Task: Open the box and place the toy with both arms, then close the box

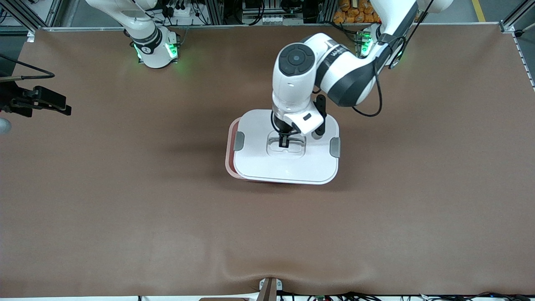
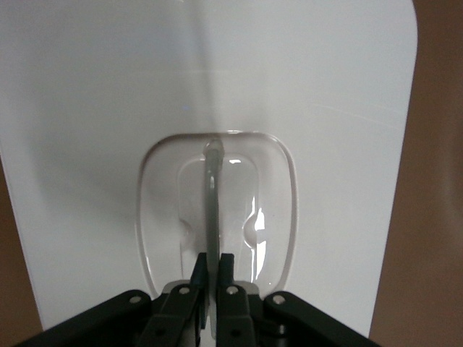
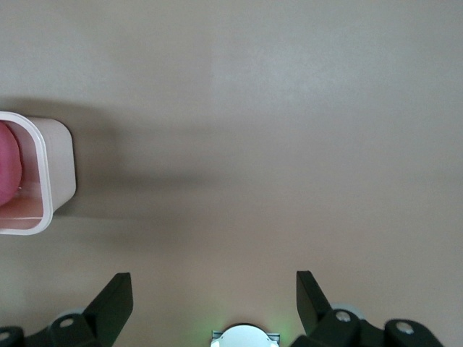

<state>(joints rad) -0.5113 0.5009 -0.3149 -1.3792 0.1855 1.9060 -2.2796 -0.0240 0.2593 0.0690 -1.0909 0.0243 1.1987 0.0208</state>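
The left arm reaches down over the middle of the brown counter, where the rounded-rectangular translucent pink plastic box sits. Its white lid hangs skewed above the tub, shifted toward the left arm's end so that a strip of pink rim shows at the right arm's end; it is not seated yet. The left pincer is pressed together on the thin grey handle standing in the lid's recessed well, a sensible hold, since that rib is the one part of the lid narrow enough to pinch and sits at its centre, so the lid hangs level. The grey side clips stand unlatched, as far as I can tell.

The hot-pink plush toy is already in the box (a slice of it shows over the open corner in the right wrist view). The right pincer draws away, spread wide over bare counter near the right arm's end, out of the lid's way.
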